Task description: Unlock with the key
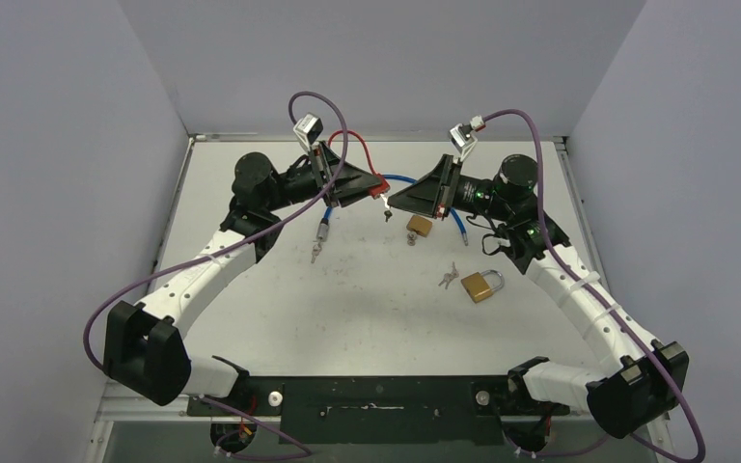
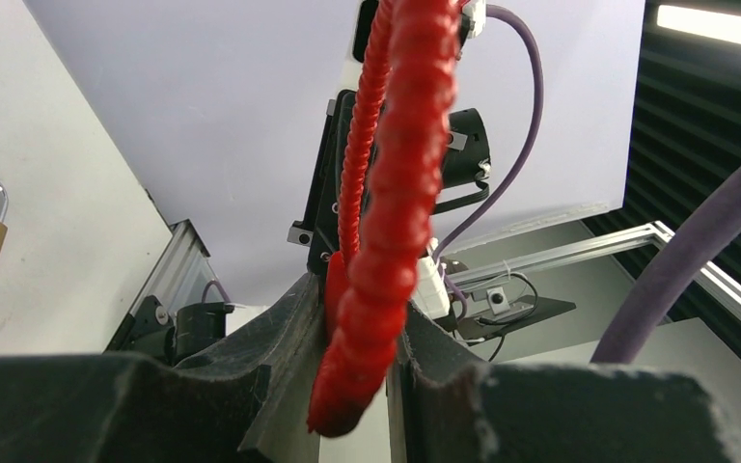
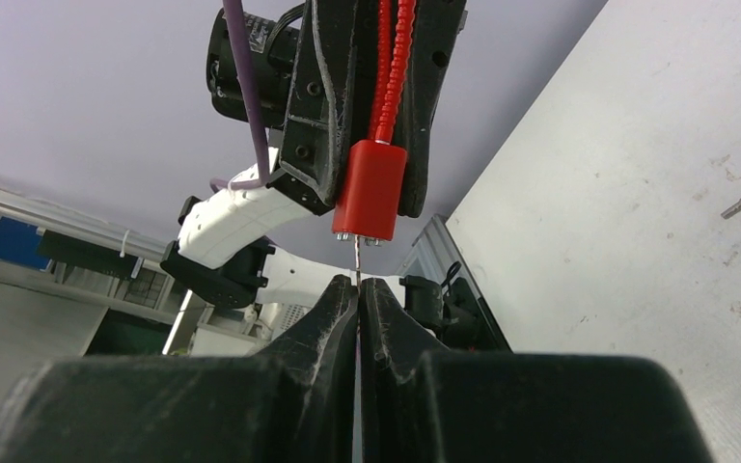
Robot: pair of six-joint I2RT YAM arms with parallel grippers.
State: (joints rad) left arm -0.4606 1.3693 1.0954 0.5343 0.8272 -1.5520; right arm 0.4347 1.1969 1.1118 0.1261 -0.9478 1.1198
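Clamps right tool [image 3: 358, 287] on key [image 3: 357, 260] at red lock [image 3: 370, 188].
Pinches thin shank between touching pads, tip meeting lock's end face, depth unclear; grips red lock's body in slightly parted left tool [image 2: 355, 299]; holds both above worktop [image 1: 367, 318], apart from brass padlock [image 1: 482, 286] lying there.

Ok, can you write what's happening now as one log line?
left gripper: shut on red cable lock | right gripper: shut on key | key: tip at lock's end, insertion not visible
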